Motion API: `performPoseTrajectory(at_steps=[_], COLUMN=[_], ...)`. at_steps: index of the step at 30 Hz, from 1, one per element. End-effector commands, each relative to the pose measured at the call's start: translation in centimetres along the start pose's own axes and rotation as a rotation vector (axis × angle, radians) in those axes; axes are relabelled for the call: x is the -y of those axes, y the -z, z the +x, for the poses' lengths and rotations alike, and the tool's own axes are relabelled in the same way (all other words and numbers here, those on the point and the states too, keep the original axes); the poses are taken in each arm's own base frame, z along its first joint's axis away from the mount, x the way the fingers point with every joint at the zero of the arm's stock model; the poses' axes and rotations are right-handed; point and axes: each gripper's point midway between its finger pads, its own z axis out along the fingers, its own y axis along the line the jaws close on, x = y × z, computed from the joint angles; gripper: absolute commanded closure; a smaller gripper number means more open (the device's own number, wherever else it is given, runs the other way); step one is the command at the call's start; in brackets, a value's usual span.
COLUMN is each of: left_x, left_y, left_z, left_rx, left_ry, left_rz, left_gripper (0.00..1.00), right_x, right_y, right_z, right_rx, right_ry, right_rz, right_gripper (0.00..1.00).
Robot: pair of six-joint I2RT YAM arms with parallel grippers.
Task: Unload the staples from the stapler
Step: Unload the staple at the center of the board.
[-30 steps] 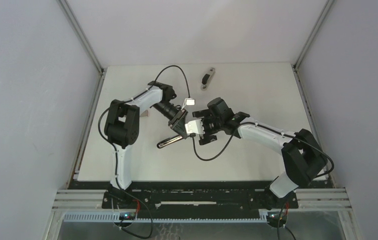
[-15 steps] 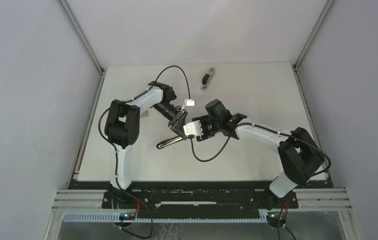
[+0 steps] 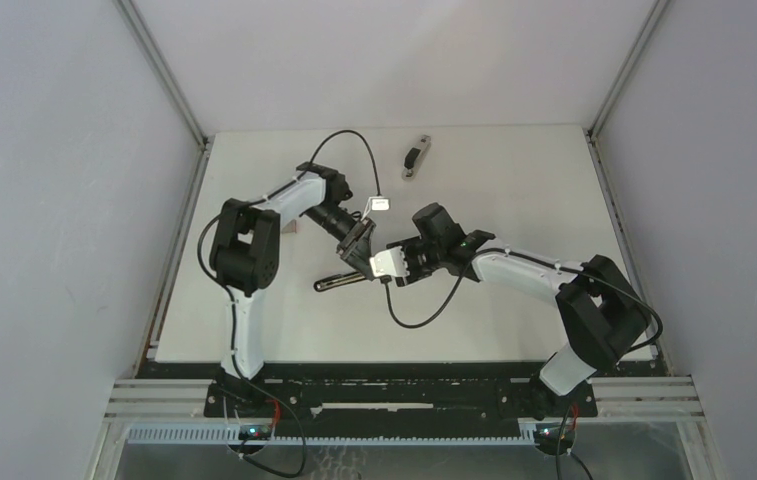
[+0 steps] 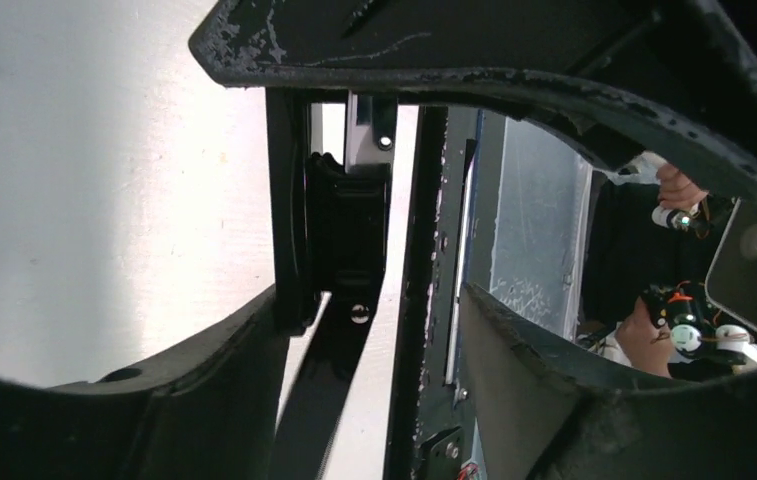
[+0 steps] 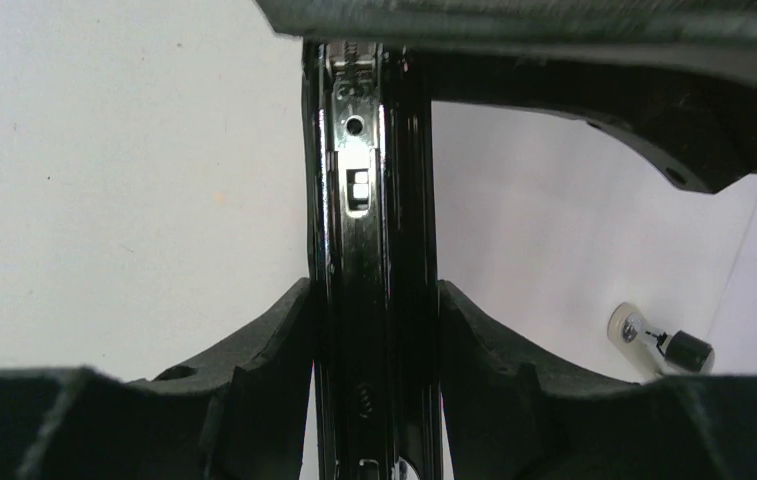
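The right fingers [image 5: 254, 400] were shut on the black stapler [image 5: 369, 330], and the left fingers [image 4: 204, 400] were letting it go. No staples showed; they were likely inside its shiny rail [image 5: 356, 240]. They would be light, thin and easy to snap, best pinched by the sides.

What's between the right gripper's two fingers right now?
The stapler, its metal rail facing the camera, fills the gap between the right gripper's fingers, touching both. The right wrist view shows it.
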Motion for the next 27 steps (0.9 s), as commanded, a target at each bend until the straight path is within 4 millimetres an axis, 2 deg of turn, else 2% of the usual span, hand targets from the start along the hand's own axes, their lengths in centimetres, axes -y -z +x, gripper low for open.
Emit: performPoseTrajectory(at_steps=[1, 4, 5, 12, 19, 24, 27], left_x=[1.6, 1.1, 1.0, 0.8, 1.2, 1.7, 0.7], left_y=[1.9, 3.5, 4.2, 8.5, 12.4, 15.7, 17.2], left_z=[-2.6, -3.2, -3.4, -4.4, -4.3, -3.6, -3.1], left_rx=[0.106, 0.143, 0.161, 0.263, 0.364, 0.442, 0.487], left_ry=[-0.061, -0.059, -0.058, -0.070, -0.074, -0.076, -0.048], left_rz=[0.024, -0.004, -0.014, -0.112, -0.196, -0.269, -0.354], left_gripper=[0.26, 0.03, 0.00, 0.00, 0.00, 0.00, 0.00], right_x=[1.6, 1.9, 2.1, 3.4, 4.9, 6.6, 8.4], right_y=[1.7, 2.2, 2.4, 3.9, 5.6, 7.5, 9.3], right_z=[-1.7, -1.6, -1.5, -1.7, -1.5, 0.0, 1.8], right_rx=[0.065, 0.073, 0.074, 0.137, 0.182, 0.200, 0.204], right_ry=[0.020, 0.008, 0.001, -0.086, -0.174, -0.269, -0.367], right_rz=[0.054, 0.067, 0.073, 0.114, 0.163, 0.229, 0.309], right_gripper=[0.77, 0.77, 0.77, 0.79, 0.79, 0.79, 0.80])
